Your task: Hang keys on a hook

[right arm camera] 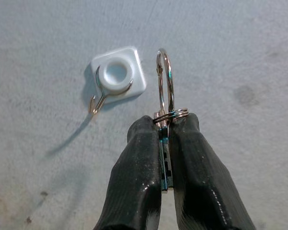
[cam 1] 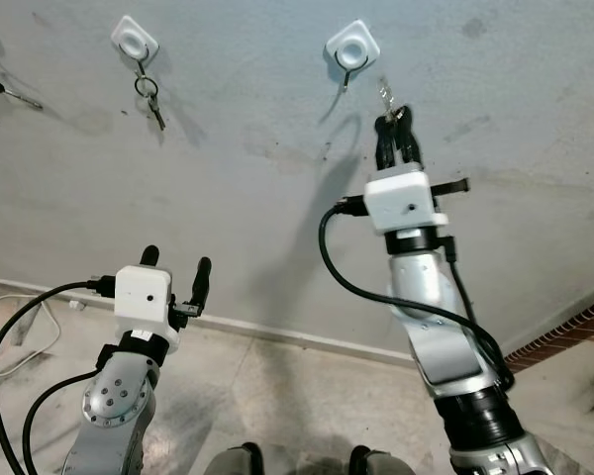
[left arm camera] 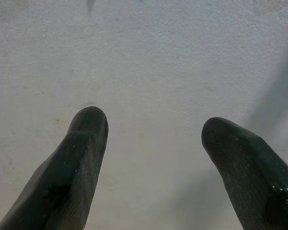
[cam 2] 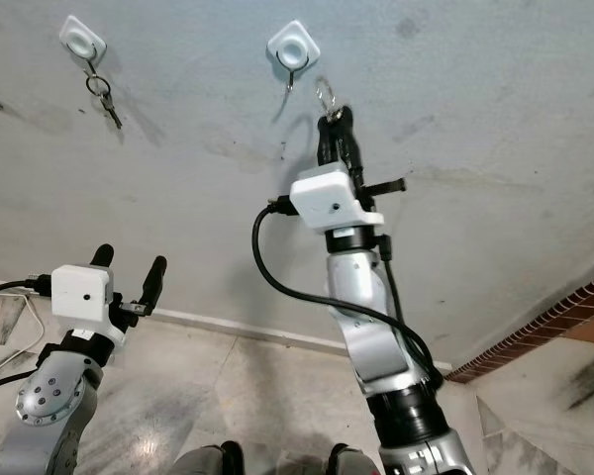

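Wall: we see matt grey plaster, slightly rough and blotchy.
Hook: we see a glossy white plastic base with a thin bent metal wire.
Key ring: we see shiny polished metal.
Right gripper: its fingers look like black rubber with a slight sheen.
Left gripper: we see duller, matt black fingers.
Arms: we see brushed silver metal under smooth white plastic housings.
Floor: we see smooth, faintly glossy stone tile.

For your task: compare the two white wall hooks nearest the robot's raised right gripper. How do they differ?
The left hook already carries a hanging key set; the right hook is bare. The right gripper, shut on a key ring, sits just beside the right hook, far from the left hook. Both have square white bases.
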Robot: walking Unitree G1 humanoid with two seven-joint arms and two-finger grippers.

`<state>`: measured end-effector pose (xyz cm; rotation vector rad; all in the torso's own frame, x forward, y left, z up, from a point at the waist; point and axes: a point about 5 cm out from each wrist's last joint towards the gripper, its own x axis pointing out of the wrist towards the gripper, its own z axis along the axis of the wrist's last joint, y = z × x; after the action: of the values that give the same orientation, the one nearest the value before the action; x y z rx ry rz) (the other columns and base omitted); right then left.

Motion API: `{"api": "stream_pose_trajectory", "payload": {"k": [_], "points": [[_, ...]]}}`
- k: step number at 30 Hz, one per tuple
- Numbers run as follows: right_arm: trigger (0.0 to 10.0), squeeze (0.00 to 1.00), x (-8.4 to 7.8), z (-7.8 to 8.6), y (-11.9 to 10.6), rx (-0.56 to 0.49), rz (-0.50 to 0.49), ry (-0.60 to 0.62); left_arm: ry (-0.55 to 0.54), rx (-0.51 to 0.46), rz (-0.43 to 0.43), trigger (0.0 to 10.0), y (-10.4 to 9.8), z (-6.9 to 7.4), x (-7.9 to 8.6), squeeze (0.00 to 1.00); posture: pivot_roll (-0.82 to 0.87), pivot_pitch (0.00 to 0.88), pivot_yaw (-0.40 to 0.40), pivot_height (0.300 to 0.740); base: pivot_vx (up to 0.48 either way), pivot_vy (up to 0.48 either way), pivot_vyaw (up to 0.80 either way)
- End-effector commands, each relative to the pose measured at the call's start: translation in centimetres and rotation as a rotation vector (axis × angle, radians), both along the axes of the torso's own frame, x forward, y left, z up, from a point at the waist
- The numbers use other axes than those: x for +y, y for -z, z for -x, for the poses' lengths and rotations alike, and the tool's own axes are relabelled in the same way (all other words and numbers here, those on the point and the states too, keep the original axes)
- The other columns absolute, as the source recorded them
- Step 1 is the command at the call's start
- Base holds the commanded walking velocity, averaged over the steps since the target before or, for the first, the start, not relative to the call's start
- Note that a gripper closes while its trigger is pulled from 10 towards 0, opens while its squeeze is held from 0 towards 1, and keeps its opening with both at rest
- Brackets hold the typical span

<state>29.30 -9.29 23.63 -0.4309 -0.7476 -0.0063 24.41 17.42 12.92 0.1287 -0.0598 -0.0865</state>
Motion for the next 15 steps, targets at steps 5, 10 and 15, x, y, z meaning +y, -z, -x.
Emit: {"api": "stream_pose_trajectory", "payload": {"k": [5, 10, 15], "points": [[10.0, 0.00, -1.1, 1.9, 1.8, 0.081, 0.064, -0.039, -0.002, 0.016, -0.009, 10.0, 0.4, -0.2, 0.4, 0.00, 0.14, 0.207, 0.087, 0.740, 0.000, 0.000, 0.00], [10.0, 0.00, -2.2, 2.5, 2.2, 0.112, 0.112, -0.051, 0.008, 0.017, -0.009, 10.0, 0.4, -0.5, 0.2, 0.00, 0.12, 0.204, 0.094, 0.740, 0.000, 0.000, 0.00], [10.0, 0.00, -3.5, 2.8, 2.5, 0.144, 0.187, -0.065, 0.029, 0.016, -0.009, 10.0, 0.4, -0.9, 0.0, 0.00, 0.11, 0.202, 0.099, 0.740, 0.000, 0.000, 0.00]]}}
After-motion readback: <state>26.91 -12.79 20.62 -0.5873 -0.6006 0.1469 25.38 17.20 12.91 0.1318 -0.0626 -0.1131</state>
